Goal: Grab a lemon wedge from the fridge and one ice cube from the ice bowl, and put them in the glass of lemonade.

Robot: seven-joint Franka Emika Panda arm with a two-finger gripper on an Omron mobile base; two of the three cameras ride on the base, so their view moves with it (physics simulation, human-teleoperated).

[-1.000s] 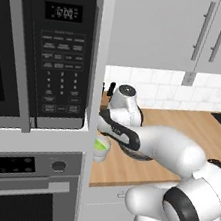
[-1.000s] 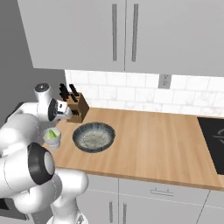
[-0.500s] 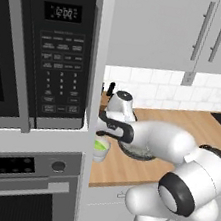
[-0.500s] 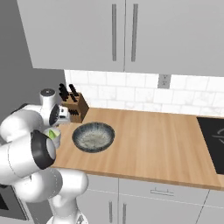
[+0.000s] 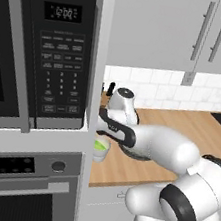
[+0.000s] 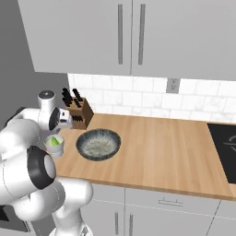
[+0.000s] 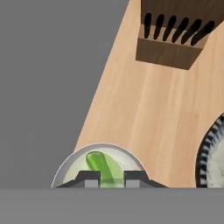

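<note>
arm (image 5: 167,149): glossy white rounded shells | joints: dark grey-black bands and round caps | wrist: black collar with small white markings | finger tips: small, dark

Knife block (image 6: 82,114) and ice bowl (image 6: 98,144) crowd the glass of lemonade (image 6: 55,144)

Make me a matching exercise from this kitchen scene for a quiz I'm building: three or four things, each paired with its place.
1 glass of lemonade
2 ice bowl
3 knife block
4 gripper

a against the tiled backsplash
b middle of the wooden counter
c at the counter's end by the grey wall
d right over the glass, shut on a green wedge

Pairs: 1-c, 2-b, 3-a, 4-d
</note>
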